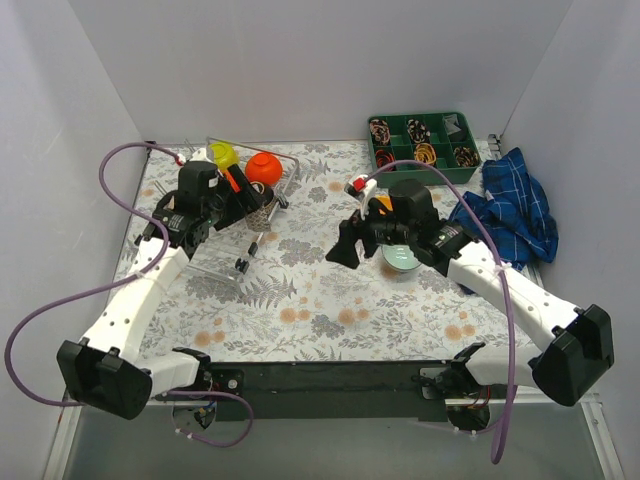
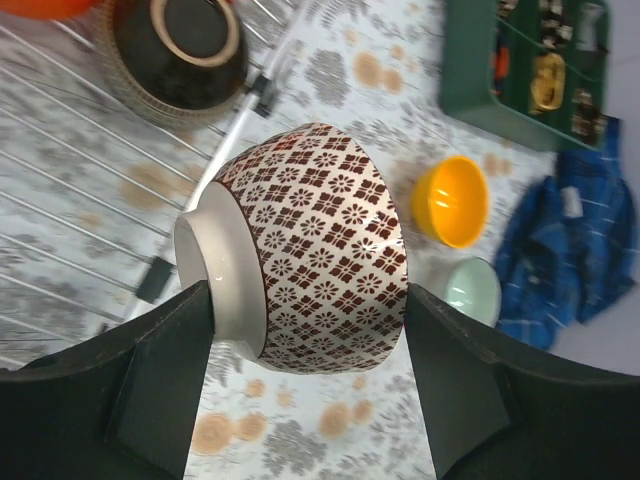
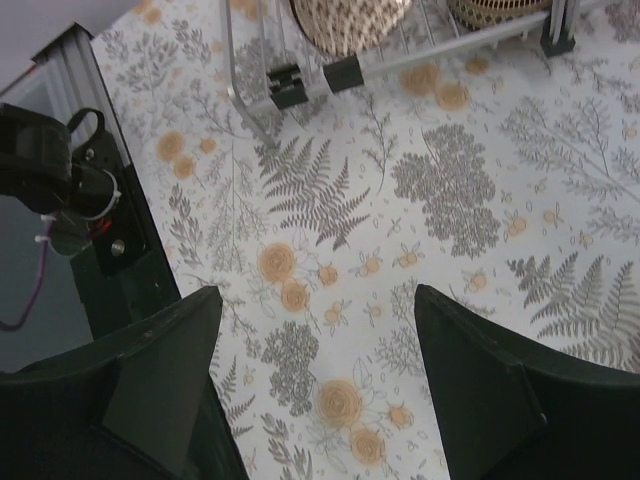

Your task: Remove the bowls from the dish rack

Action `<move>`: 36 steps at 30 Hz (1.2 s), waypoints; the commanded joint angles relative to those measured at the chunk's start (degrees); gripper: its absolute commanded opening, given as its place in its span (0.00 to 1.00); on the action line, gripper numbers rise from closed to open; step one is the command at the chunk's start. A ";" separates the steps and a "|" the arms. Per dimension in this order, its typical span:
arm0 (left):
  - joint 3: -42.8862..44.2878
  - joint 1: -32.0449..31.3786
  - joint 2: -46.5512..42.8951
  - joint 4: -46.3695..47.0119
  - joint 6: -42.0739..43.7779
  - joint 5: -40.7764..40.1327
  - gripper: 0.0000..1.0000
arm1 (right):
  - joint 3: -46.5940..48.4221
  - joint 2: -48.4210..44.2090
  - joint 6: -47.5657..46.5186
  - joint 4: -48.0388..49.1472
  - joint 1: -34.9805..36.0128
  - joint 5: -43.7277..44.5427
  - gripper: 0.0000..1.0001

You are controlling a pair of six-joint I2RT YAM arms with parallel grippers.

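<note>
At the left of the flower-printed table [image 1: 300, 300], my left arm reaches forward to the dish rack [image 2: 70, 200]. My left hand [image 2: 308, 298] is clamped on a patterned bowl [image 2: 320, 240], with one finger [image 2: 165, 385] against its foot and the other against its rim. The bowl lies on its side in my grip, over the rack's edge bar. It is white with a lattice of dark red-brown diamond flowers and has a plain white foot ring. In the silver wire rack beyond it sit a lime-green bowl [image 1: 224, 156], a red-orange bowl [image 1: 263, 167] and a dark brown bowl [image 2: 180, 45] with a pale foot ring. A beige bowl [image 3: 350, 20] with a woven-looking surface shows near the rack's black end caps. Toward the middle, my right arm is bent in from the right. My right hand [image 3: 318, 300] hangs above bare table with its fingers spread wide and nothing between them. Under that wrist, out of the rack, a yellow-orange bowl [image 2: 452, 200] and a pale green bowl [image 2: 472, 290] rest on the table just beside each other. Farther right stands a green tray [image 1: 455, 122] with compartments, and next to it lies a crumpled blue checked cloth [image 1: 515, 205].
</note>
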 commanded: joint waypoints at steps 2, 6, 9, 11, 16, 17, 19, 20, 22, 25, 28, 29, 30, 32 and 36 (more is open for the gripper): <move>-5.04 -0.04 -4.43 12.84 -11.17 15.62 0.20 | 5.20 3.26 2.98 12.27 0.42 -4.65 0.86; -9.78 -0.04 -6.19 19.42 -16.71 21.51 0.20 | 7.14 6.77 3.42 16.06 0.68 -5.79 0.84; -12.60 -0.30 -6.89 23.20 -20.66 24.42 0.20 | 9.06 9.58 3.59 17.46 0.94 -6.76 0.84; -13.66 -0.65 -7.07 24.53 -22.43 24.87 0.20 | 10.21 10.82 3.51 17.73 1.29 -7.73 0.83; -15.42 -2.32 -6.81 28.66 -24.89 25.75 0.20 | 12.67 15.04 3.42 18.00 2.44 -8.17 0.82; -15.60 -2.67 -6.63 29.02 -25.50 25.75 0.20 | 12.94 15.56 3.51 18.00 2.61 -8.34 0.81; -16.03 -3.72 -6.46 30.25 -26.03 25.66 0.20 | 13.73 16.62 3.25 17.91 3.23 -8.35 0.76; -16.47 -3.99 -6.46 30.60 -26.29 25.49 0.20 | 13.82 16.80 3.24 17.91 3.40 -8.43 0.74; -16.91 -4.78 -6.46 31.48 -26.74 25.14 0.20 | 13.91 17.15 3.24 17.82 3.67 -8.96 0.61; -17.97 -5.05 -6.63 32.36 -26.65 24.70 0.20 | 13.73 16.63 3.07 17.30 3.93 -8.88 0.26; -18.76 -5.13 -7.16 32.45 -25.95 24.43 0.25 | 13.29 15.31 1.84 15.37 3.93 -7.56 0.01; -18.85 -5.13 -7.25 32.54 -25.77 24.17 0.27 | 13.12 14.52 0.88 14.40 3.93 -6.95 0.01; -19.02 -5.13 -7.51 32.54 -25.60 23.99 0.31 | 13.12 14.25 0.35 12.13 3.93 -5.81 0.01; -18.94 -5.13 -7.78 31.40 -24.11 23.21 0.47 | 12.86 12.85 -1.14 8.18 3.93 -4.40 0.01; -16.22 -5.13 -8.48 26.22 -18.23 17.95 0.72 | 12.41 10.30 -7.36 -0.60 3.93 4.19 0.01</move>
